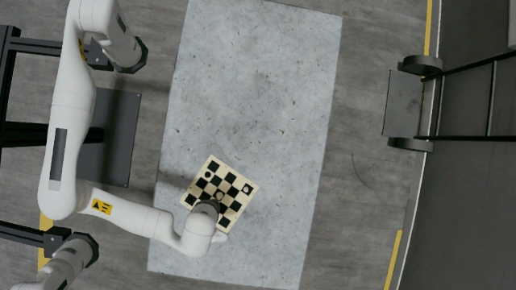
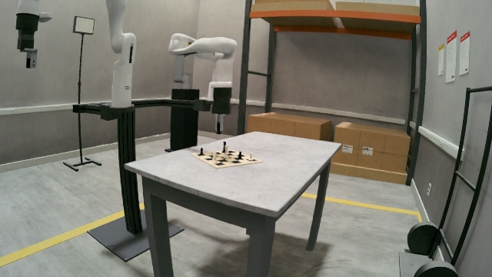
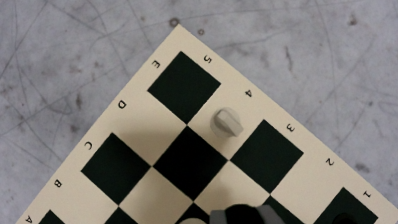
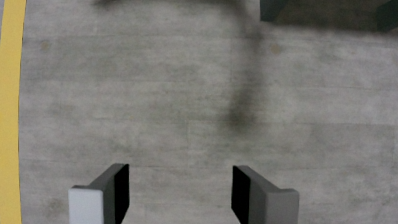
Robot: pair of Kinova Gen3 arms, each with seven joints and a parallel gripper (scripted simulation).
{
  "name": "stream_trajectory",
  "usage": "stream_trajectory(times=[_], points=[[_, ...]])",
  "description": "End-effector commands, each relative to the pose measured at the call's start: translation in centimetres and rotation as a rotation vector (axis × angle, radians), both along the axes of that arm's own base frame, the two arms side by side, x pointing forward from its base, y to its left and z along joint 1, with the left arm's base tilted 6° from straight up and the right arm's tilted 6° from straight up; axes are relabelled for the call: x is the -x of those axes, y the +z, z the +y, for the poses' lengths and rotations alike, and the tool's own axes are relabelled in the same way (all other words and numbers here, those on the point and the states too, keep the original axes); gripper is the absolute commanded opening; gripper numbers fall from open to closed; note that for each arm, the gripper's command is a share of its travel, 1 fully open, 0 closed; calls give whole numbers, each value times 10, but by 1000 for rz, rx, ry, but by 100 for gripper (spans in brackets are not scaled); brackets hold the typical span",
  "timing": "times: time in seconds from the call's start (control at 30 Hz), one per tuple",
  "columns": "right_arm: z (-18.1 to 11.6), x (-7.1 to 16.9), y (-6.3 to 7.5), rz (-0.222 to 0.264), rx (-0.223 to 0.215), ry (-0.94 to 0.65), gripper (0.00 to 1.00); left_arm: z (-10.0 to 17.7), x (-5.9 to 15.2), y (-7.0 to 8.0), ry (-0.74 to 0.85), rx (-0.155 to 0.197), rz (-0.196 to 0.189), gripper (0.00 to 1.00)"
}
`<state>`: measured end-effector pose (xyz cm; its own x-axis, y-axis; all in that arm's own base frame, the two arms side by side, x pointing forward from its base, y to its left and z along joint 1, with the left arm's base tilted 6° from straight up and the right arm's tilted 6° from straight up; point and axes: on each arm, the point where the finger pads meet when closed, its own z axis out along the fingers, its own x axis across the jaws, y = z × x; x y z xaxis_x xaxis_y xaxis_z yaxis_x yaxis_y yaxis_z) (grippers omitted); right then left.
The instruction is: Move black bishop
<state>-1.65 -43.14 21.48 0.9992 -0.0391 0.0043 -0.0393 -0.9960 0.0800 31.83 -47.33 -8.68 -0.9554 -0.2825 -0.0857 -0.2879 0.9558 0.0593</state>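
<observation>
The chessboard (image 1: 235, 172) (image 2: 246, 163) (image 3: 139, 84) lies on the table. My left gripper (image 2: 219, 124) is shut on the black bishop (image 2: 218, 130) (image 3: 243, 214), held above the board; its lower part is cut off in the left wrist view. Light square D3 (image 3: 230, 184) shows just above the fingers there, partly hidden. A white piece (image 3: 227, 122) stands on E4, another white piece (image 3: 194, 220) shows at C3, and a black piece (image 3: 345, 219) stands on E1. My right gripper (image 2: 31, 63) (image 4: 180, 187) is open and empty, away from the table.
Black pieces (image 1: 207, 174) (image 2: 201, 151) and white pieces (image 1: 247, 188) (image 2: 214, 155) stand on other squares. A tall black piece (image 2: 224, 145) stands near the board's far side. The left arm hides part of the board in the top view. The grey table (image 1: 258, 101) extends beyond the board.
</observation>
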Motion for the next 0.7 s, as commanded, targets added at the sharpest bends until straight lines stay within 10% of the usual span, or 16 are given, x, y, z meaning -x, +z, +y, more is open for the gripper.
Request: stream_trajectory(times=[0.0, 0.67], points=[[0, 0, 1, 0, 2, 0, 100, -1, 0, 1, 0, 2, -1, 0], [0, 0, 1, 0, 2, 0, 100, 3, -4, -47, 0, 2, -1, 0]])
